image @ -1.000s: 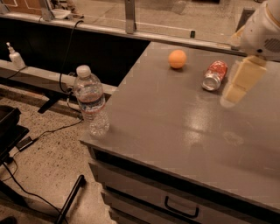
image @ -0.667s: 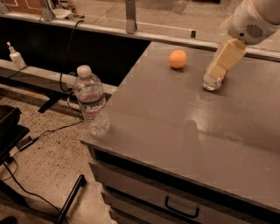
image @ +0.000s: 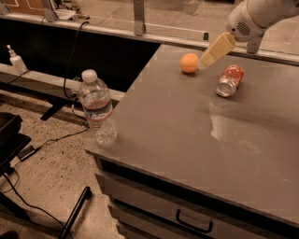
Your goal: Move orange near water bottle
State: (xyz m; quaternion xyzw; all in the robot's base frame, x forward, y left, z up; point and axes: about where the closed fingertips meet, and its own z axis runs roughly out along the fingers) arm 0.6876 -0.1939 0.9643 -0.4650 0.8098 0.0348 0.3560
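The gripper sits just right of the orange; you cannot tell whether they touch. The arm, up and right of the orange, is cut off by the top and right edges. The table under the orange runs out of frame at the right and bottom. Print on the can, right of the orange, is blurred. Label text on the bottle, left of the orange, is too small to read. Far left of the orange, a black object is cut by the left edge.
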